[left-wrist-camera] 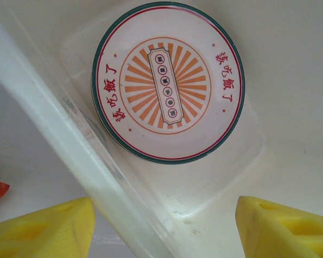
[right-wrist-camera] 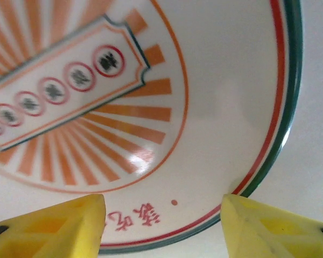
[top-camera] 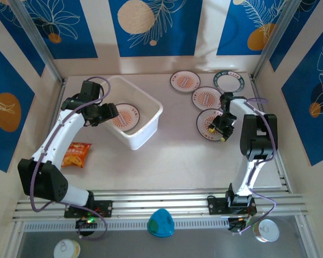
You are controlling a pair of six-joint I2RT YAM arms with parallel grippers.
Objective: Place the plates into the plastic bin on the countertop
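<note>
Snack packet [top-camera: 76, 155] by plastic bin [top-camera: 145, 133], left pincer [left-wrist-camera: 164, 217] spread above, right pincer [right-wrist-camera: 161, 217] spread over plate [right-wrist-camera: 215, 107]

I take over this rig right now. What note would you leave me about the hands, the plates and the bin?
Hands: left hand open, empty, above the plastic bin. Right hand open, empty, low over the nearest plate, not gripping it.
Done: one sunburst plate lies flat in the bin.
Left: four plates on the countertop, right of the bin: the nearest plate and three more plates behind it.
</note>
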